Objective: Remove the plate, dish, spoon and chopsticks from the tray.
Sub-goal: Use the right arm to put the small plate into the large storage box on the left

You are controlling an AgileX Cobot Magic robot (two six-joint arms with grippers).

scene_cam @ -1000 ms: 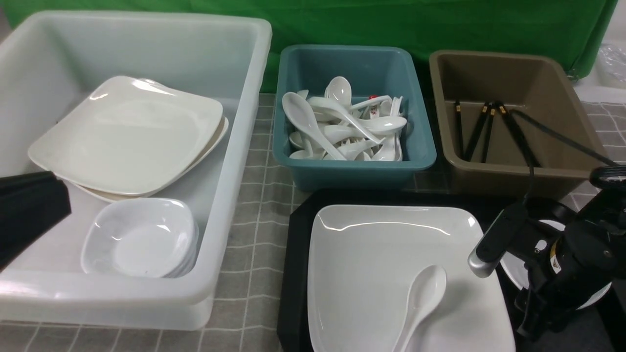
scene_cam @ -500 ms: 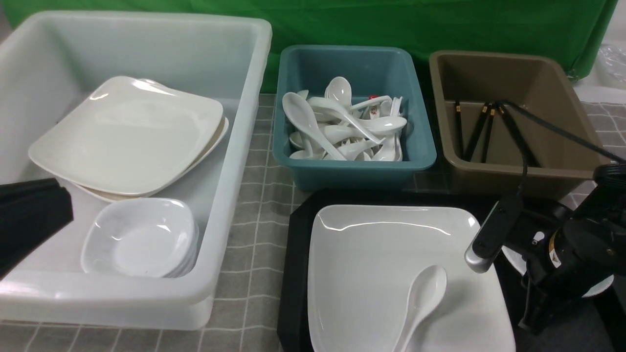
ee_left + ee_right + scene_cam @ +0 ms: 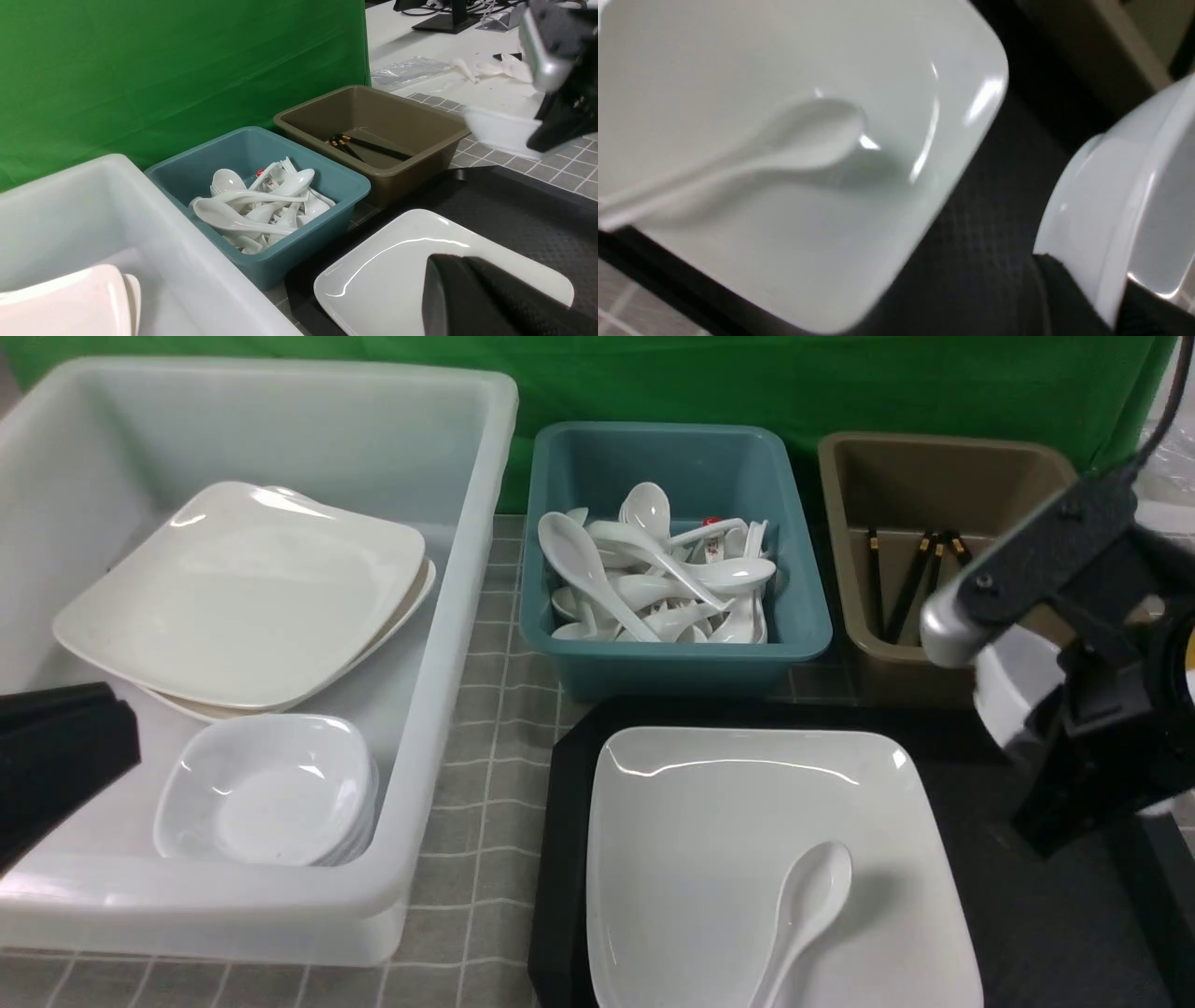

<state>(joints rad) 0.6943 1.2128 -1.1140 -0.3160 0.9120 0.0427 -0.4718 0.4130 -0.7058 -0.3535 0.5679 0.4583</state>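
On the black tray (image 3: 568, 775) lies the large white plate (image 3: 709, 840), and the white spoon (image 3: 805, 907) rests in it. My right gripper (image 3: 1038, 739) hangs above the tray's right side, shut on the rim of the small white dish (image 3: 1010, 695). In the right wrist view the dish (image 3: 1111, 186) sits tilted between the gripper (image 3: 1092, 280) fingers, over the tray (image 3: 985, 224), beside the plate (image 3: 784, 224) and spoon (image 3: 808, 140). Black chopsticks (image 3: 920, 579) lie in the brown tub. My left gripper (image 3: 121, 733) is shut and empty at the far left; in its wrist view the gripper (image 3: 451, 262) points at the plate (image 3: 383, 275).
A big translucent white tub (image 3: 448, 616) at the left holds stacked plates (image 3: 243, 597) and dishes (image 3: 266, 789). Behind the tray stand a teal tub (image 3: 672, 658) full of spoons and a brown tub (image 3: 934, 467). A grey checked cloth covers the table.
The right gripper closed on the dish and lifted it off the tray, rising up and back toward the brown tub. The left gripper has barely moved.
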